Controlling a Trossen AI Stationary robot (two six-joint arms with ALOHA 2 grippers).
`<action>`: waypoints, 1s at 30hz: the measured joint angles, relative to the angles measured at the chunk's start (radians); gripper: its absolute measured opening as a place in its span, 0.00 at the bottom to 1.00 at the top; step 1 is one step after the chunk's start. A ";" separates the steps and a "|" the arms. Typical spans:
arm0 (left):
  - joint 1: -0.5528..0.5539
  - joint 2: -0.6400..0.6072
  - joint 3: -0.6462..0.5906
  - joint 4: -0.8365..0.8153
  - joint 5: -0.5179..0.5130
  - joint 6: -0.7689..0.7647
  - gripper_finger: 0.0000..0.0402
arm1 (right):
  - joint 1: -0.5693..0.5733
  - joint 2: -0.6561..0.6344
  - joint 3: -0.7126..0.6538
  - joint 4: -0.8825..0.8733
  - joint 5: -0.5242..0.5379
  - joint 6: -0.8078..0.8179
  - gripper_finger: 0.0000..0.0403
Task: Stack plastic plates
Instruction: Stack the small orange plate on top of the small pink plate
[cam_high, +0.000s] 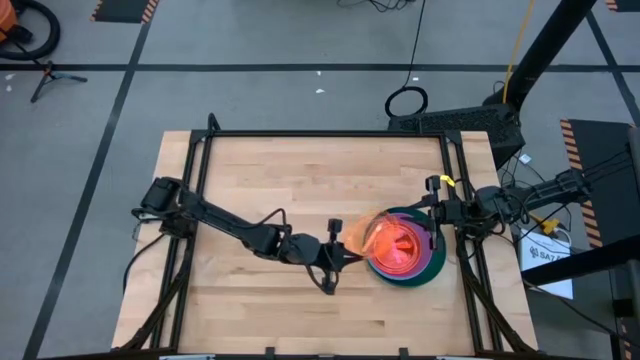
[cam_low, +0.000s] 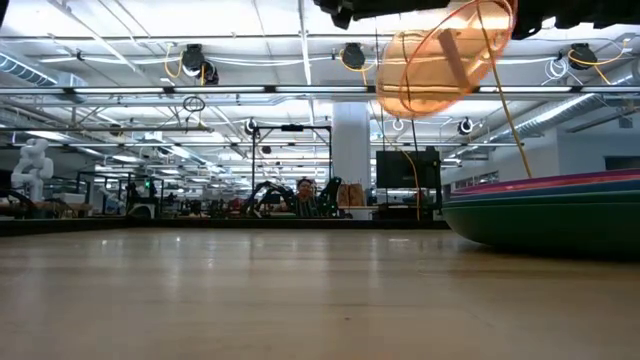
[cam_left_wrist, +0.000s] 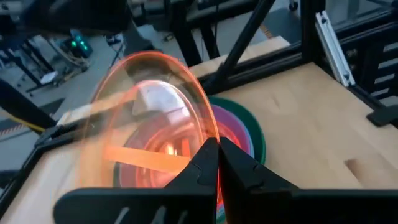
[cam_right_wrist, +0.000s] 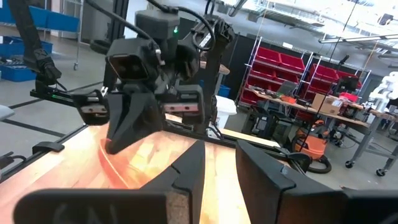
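A small translucent orange plate (cam_high: 362, 232) (cam_low: 445, 60) (cam_left_wrist: 149, 118) hangs tilted in the air, lifted clear, just left of a stack of plates (cam_high: 410, 255) (cam_low: 550, 205). The stack rests on the table right of centre: a dark green plate at the bottom, then purple, with pink and orange glowing on top. My left gripper (cam_high: 347, 255) (cam_left_wrist: 217, 165) is shut on the orange plate. My right gripper (cam_high: 436, 222) (cam_right_wrist: 219, 149) is open over the stack's right rim and touches nothing. It faces the left gripper and the orange plate (cam_right_wrist: 115, 168). My left gripper pinches the orange plate's rim (cam_left_wrist: 210, 127) between its two shut fingers, on the near side of the plate. The fingers come level from the table's left. The plate is lifted clear and steeply tilted, its open side toward the stack.
Black frame rails (cam_high: 200, 200) run along the table's left and right sides and its far edge. Bare wood (cam_high: 300, 180) lies left of and beyond the stack. The stack sits close to the right rail (cam_high: 462, 250).
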 joint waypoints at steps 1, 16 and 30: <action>0.004 0.011 0.000 0.019 0.002 0.004 0.01 | 0.000 0.000 0.000 -0.001 0.000 0.000 0.21; 0.032 0.075 0.000 0.080 0.050 -0.032 0.01 | 0.000 0.000 0.000 -0.001 0.000 -0.003 0.21; 0.045 0.139 0.011 0.161 0.140 -0.058 0.01 | 0.000 0.000 0.000 -0.001 0.000 -0.003 0.21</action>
